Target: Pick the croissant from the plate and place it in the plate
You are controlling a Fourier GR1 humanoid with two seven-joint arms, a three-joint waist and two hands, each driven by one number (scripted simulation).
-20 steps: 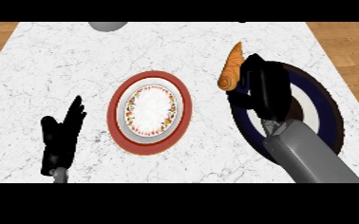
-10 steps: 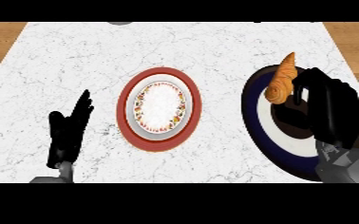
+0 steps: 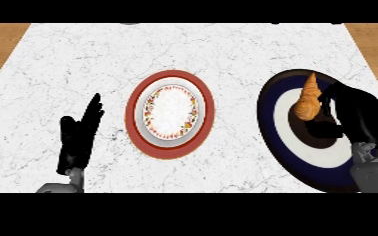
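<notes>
At a white marbled stone counter (image 3: 221, 45), the robot's black right hand (image 3: 356, 111) is clamped on a golden-brown, horn-shaped croissant (image 3: 308, 100). Its fingers and thumb curl about the pastry's broad lower end, while the pointed tip stands up and away from the hand. The croissant is over the left half of a large dark blue plate (image 3: 270, 111) with a wide white ring, which lies at the right of the counter. Whether the pastry touches that plate or is held just above it cannot be told from this steep view. The plate's middle is dark brown, and the grey right forearm (image 3: 365, 175) comes in at the lower right corner. In the middle of the counter, well apart from the dark blue plate, lies a red-rimmed plate (image 3: 134, 111) with a white centre and a band of small flowers. At lower left the black left hand (image 3: 78, 141) rests open, fingers straight and together, pointing up. It is near the red-rimmed plate but not touching it, and holds nothing.
</notes>
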